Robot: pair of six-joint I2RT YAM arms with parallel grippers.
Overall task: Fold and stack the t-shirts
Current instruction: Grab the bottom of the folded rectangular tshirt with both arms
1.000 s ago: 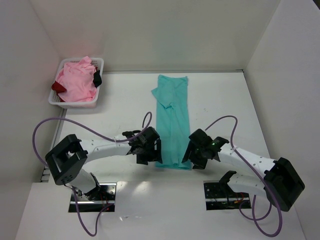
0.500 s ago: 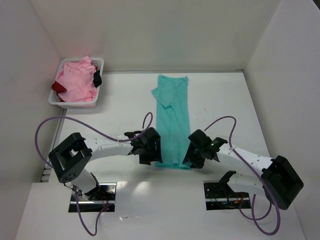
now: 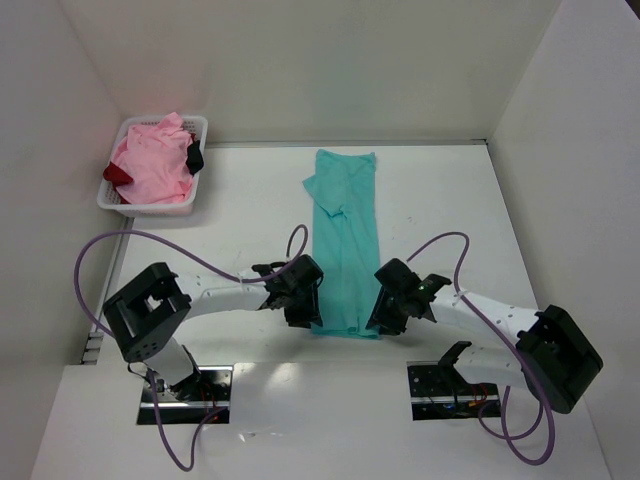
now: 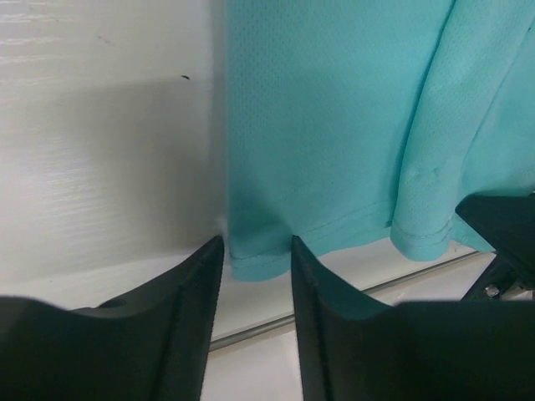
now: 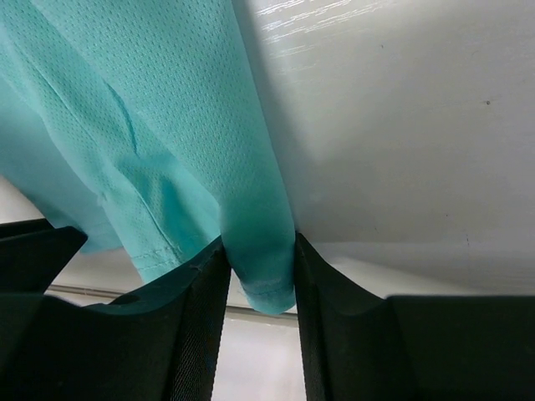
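A teal t-shirt (image 3: pixel 345 240) lies folded into a long narrow strip down the middle of the table, collar end far, hem near. My left gripper (image 3: pixel 305 312) is at the hem's left corner. In the left wrist view its jaws (image 4: pixel 257 242) stand part open astride that corner of the teal cloth (image 4: pixel 334 125), which still lies flat. My right gripper (image 3: pixel 383 318) is at the hem's right corner. In the right wrist view its jaws (image 5: pixel 259 242) straddle a bunched fold of the teal cloth (image 5: pixel 167 125). A pink t-shirt (image 3: pixel 150 165) and a dark red one (image 3: pixel 117 175) lie in the basket.
The white lattice basket (image 3: pixel 200 125) stands at the far left corner, with a small black item (image 3: pixel 193 157) on its right side. White walls close in the table at the back and both sides. The table's near edge runs just behind both grippers.
Both grippers have narrowed their jaws around the hem corners and edged slightly inward. The right one now straddles the cloth. The shirt has not shifted.
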